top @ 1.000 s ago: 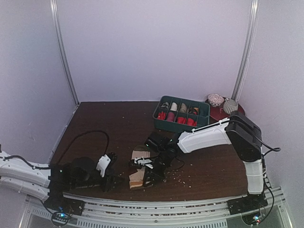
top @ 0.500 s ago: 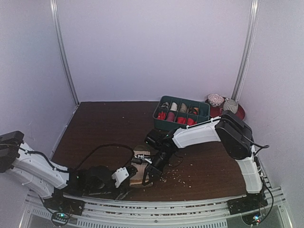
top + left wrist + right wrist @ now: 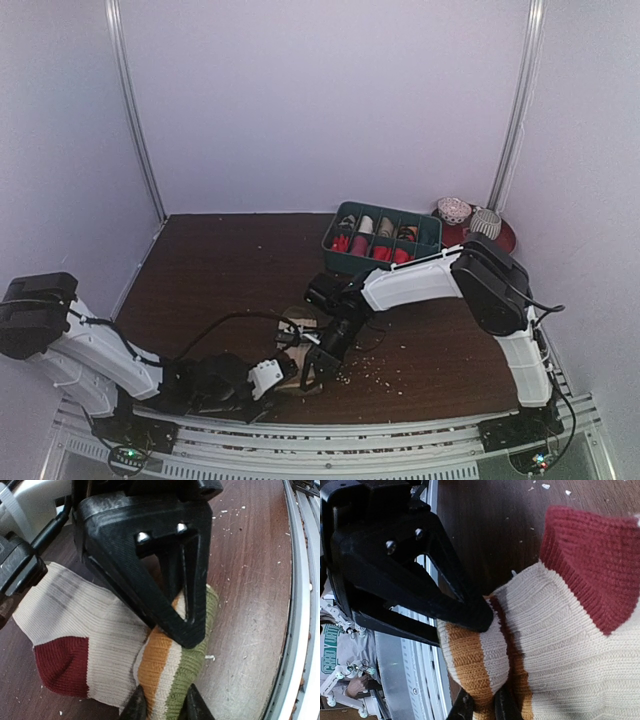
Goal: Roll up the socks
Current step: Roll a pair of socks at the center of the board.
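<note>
1. The striped sock (image 3: 90, 630) is lying on the brown table (image 3: 220, 270) at about 6 o'clock in the top view, close to the near edge and between the two arm bases. No second sock is showing clearly in any view.

2. As far as the top view lets me judge, its long axis is running roughly from 12 to 6 o'clock. The end banded in orange, cream and green is sitting at the 6 o'clock end, bunched into a thick fold. The maroon patch is lying just beyond that fold.

3. The left gripper (image 3: 164, 707) is reaching in low from about 8 o'clock. Its fingertips are standing narrowly apart with the banded fold filling the gap, so it appears to be pinching that fold.

4. The right gripper (image 3: 483, 707) is coming down from about 2 o'clock onto the same end. Its tips are sitting closer together with orange and cream knit squeezed between them, so it too appears to be gripping the sock.

5. The two grippers are meeting on the one fold. In each wrist view the other arm's black finger (image 3: 165, 580) is pressing into the fabric just beside the camera's own tips.

6. Neither arm is nearer, since both are already on the sock. In my judgement, the roll will need to travel from the banded end toward 12 o'clock, along the free beige length.

7. The green tray (image 3: 372, 266) is standing well apart at about 1 o'clock and is not obstructing that path.
</note>
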### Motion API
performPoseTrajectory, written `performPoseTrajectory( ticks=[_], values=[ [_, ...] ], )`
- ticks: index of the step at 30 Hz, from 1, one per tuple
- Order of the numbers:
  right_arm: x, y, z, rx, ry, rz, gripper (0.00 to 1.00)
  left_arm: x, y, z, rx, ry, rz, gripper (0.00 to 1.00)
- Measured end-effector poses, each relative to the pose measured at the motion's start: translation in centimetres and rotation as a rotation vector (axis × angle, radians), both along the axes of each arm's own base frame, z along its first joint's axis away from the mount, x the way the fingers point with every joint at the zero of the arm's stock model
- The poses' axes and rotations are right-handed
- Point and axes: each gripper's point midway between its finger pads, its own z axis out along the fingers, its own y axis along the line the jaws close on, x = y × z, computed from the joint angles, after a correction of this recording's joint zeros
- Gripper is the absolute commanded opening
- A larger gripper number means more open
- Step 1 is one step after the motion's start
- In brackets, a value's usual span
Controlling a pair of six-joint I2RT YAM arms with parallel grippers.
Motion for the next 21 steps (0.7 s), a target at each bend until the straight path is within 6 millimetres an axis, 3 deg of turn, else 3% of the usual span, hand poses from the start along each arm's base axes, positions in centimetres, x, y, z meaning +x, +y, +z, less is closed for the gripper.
performPoseTrajectory(
  ticks=[3,7,9,11,14,17,21],
  values=[
    [-0.1,-0.2,0.0,-0.008,0.008,-0.001,0.14,0.0,-0.2,0.1,-0.009,0.003,0.002,0.00],
    [-0.1,-0.3,0.0,-0.007,0.007,-0.001,0.19,0.0,-0.3,0.2,-0.024,0.026,0.017,0.00],
    [-0.1,-0.3,0.2,-0.002,-0.004,-0.002,0.32,0.0,-0.4,0.2,-0.036,0.052,0.036,0.00],
    [0.1,-0.4,0.7,0.017,-0.045,-0.006,0.37,0.2,-0.4,0.2,-0.062,0.103,0.066,0.00],
    [0.9,-1.2,1.5,0.048,-0.202,-0.027,0.47,0.6,-0.4,0.2,-0.110,0.206,0.119,0.00],
    [1.2,-2.9,2.7,0.099,-0.350,-0.063,0.50,0.9,-0.3,0.1,-0.153,0.320,0.165,0.00],
    [2.1,-3.4,6.0,0.256,-0.547,-0.100,0.54,1.0,-0.5,0.1,-0.190,0.473,0.211,0.00]
  ],
)
